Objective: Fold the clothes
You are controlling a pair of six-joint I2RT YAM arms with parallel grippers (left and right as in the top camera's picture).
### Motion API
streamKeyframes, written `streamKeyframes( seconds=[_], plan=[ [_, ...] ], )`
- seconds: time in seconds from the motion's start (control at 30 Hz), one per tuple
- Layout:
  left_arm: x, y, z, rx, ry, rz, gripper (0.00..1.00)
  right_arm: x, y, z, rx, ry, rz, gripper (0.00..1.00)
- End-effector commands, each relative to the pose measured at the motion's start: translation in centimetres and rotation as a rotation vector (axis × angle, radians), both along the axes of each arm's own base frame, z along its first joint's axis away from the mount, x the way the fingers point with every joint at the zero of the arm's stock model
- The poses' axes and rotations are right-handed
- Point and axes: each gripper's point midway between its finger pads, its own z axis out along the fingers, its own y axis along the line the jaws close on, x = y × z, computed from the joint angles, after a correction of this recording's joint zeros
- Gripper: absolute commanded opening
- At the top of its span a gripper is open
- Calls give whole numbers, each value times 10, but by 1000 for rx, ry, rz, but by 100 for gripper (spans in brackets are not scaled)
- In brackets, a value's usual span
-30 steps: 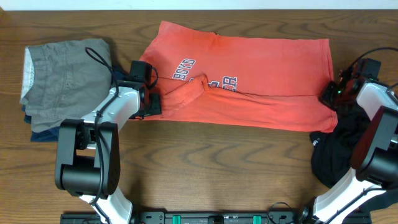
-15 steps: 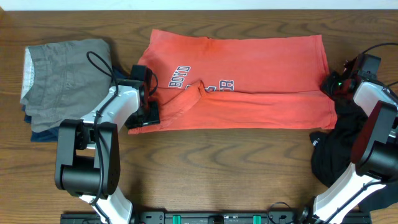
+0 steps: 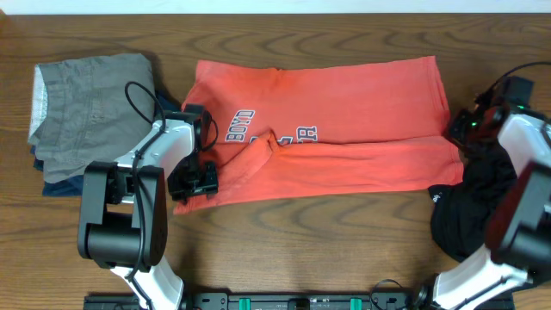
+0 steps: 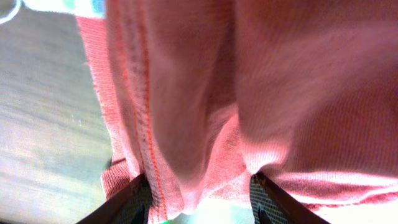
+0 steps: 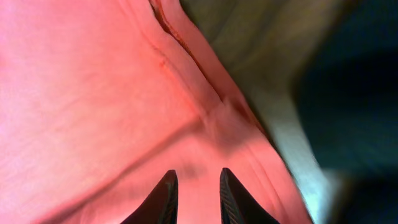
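The coral-red T-shirt [image 3: 344,129] lies folded lengthwise across the table, lettering [image 3: 271,133] towards its left. At the shirt's front left corner, my left gripper [image 3: 196,179] is shut on a bunched fold of hem. In the left wrist view that red fabric [image 4: 205,124] fills the gap of the left gripper [image 4: 198,177]. By the shirt's right edge sits my right gripper [image 3: 458,129]. Seen from the right wrist, the right gripper [image 5: 198,172] stands narrowly open over flat red cloth [image 5: 93,93], gripping nothing. The limp black garment [image 3: 469,215] is heaped at the front right, under the right arm.
A folded grey garment with a pale waistband [image 3: 86,108] rests on a navy one [image 3: 52,185] at the far left, close behind the left arm. Bare wooden table [image 3: 327,250] runs along the front. A cable [image 3: 142,90] loops over the grey pile.
The shirt has slid left and towards the front, dragged by my left gripper, which moved forward with the hem. My right gripper stayed by the right edge.
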Motion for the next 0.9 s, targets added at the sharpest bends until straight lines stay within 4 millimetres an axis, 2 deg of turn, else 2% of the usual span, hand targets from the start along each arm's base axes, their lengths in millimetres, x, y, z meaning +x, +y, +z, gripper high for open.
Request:
streamKeyframes(
  seconds=[0.0,0.07,0.2,0.3,0.4,0.6,0.67,0.87],
  plan=[
    [-28,8,-7,43,117,22,52,-15,-1,41,-79,-26,32,22],
    [-37,6,-2,28,161,29,52,-32,5,44,-69,26,49,22],
    [-51,3,5,15,223,38,53,-61,13,38,-40,138,69,22],
    [-55,4,8,19,240,37,53,-72,18,34,-22,183,71,22],
    [-49,5,10,21,203,33,53,-75,19,34,-16,195,72,22],
    [-22,2,33,-5,9,33,53,-67,21,23,-42,156,124,22],
    [-6,0,45,-21,-106,33,53,-64,22,15,-53,138,144,16],
    [47,-7,75,-66,-424,31,55,-58,25,-17,-66,57,160,9]
  ],
)
